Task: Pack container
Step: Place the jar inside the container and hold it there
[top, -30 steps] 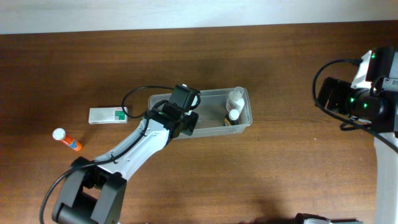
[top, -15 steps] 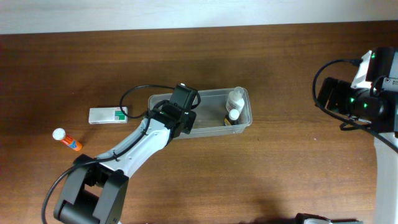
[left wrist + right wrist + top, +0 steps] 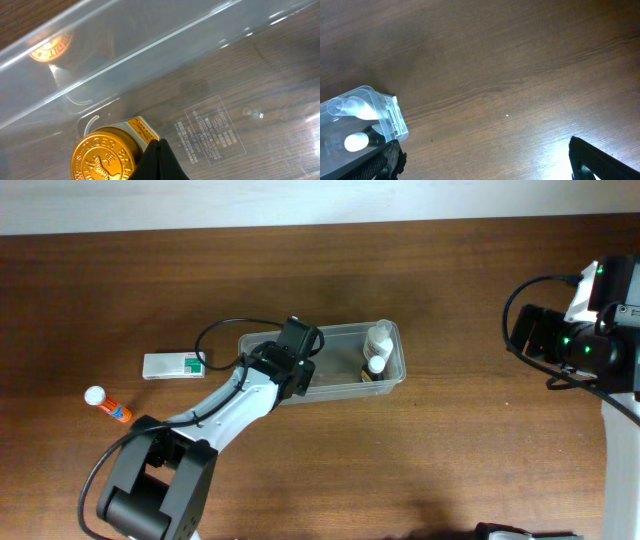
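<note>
My left arm [image 3: 240, 400] reaches from its base at 7 o'clock up toward 1 o'clock, with the wrist tipped down over the left half of the container [image 3: 340, 370]. The left gripper [image 3: 159, 155] is down inside the tub. Its fingers meet in a single dark point, closed on nothing, touching or just beside the 3 o'clock side of a gold-lidded jar [image 3: 102, 156] that stands on the tub's floor. My right arm [image 3: 590, 340] is folded at the table's 3 o'clock edge, well apart from the tub. The right gripper [image 3: 484, 152] hangs above bare wood with its fingers spread wide. The container sits at the centre of the brown table [image 3: 480, 270], long side running 9 to 3 o'clock. It is clear and colourless, with rounded corners and a rim. From the left wrist its wall [image 3: 150, 50] gleams and throws back a gold reflection, and a faint printed label [image 3: 210, 130] shows on the floor. Two white-capped bottles [image 3: 377, 350] lie at its 3 o'clock end, and that corner also shows from the right wrist [image 3: 385, 117]. Outside the tub, a white-and-green box [image 3: 173, 365] lies at its 9 o'clock. An orange tube [image 3: 108, 405] with a white cap lies further out at 8 o'clock.
</note>
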Available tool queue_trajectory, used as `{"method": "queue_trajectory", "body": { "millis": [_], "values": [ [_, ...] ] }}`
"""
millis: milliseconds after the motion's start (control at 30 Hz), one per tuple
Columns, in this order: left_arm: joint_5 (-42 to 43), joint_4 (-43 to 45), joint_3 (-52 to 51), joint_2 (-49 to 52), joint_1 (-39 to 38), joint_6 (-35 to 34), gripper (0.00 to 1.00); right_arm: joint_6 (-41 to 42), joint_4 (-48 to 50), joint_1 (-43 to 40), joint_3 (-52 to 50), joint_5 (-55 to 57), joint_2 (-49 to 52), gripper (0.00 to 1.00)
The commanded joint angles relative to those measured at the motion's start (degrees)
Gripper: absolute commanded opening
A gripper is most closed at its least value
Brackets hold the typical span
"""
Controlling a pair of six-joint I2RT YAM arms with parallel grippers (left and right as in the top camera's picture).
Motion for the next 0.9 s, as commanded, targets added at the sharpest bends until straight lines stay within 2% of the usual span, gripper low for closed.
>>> {"method": "queue_trajectory", "body": {
  "millis": [0, 667, 867],
  "values": [
    [-2.0, 0.2, 0.0, 2.1, 0.0, 0.1, 0.01, 0.7, 0.0, -0.4, 1.0, -0.1, 0.0, 0.98],
    [-13.2, -0.5, 0.0, 2.1, 0.0, 0.0, 0.02, 0.7, 0.0, -0.4, 1.0, -0.1, 0.0, 0.98],
    [-13.9, -0.6, 0.0, 2.1, 0.0, 0.0, 0.02, 0.7, 0.0, -0.4, 1.0, -0.1, 0.0, 0.98]
  ]
}}
